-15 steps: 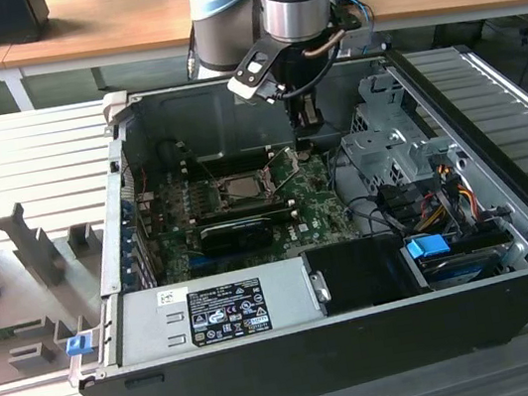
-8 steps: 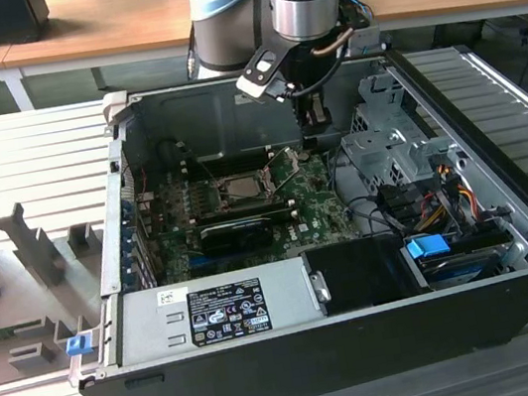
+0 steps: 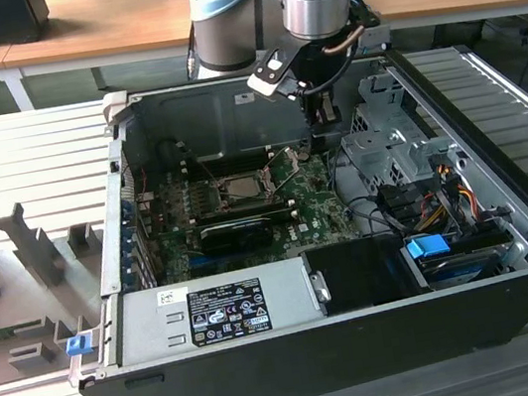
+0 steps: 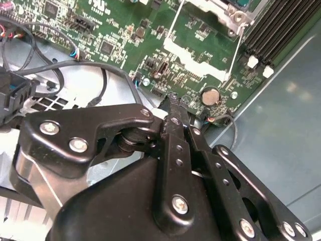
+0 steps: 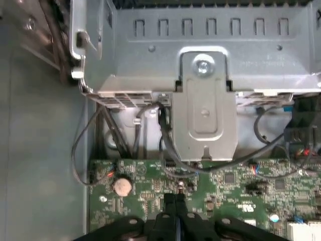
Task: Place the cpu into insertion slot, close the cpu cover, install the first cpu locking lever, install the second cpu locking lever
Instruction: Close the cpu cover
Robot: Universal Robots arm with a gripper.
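In the exterior view the insertion slot sits in the green motherboard inside the open computer case. A pale square that looks like the cpu shows in its centre. I cannot make out the cpu cover as separate from it. Thin wire levers stand beside the socket. My gripper hangs over the board's back corner, towards the exterior view's right of the socket. Both wrist views show its black fingers pressed together with nothing visible between them, just above the board.
A coin battery lies close to the fingertips. The grey drive cage and loose cables are nearby. A long black card lies in front of the socket, with the power supply at the case front.
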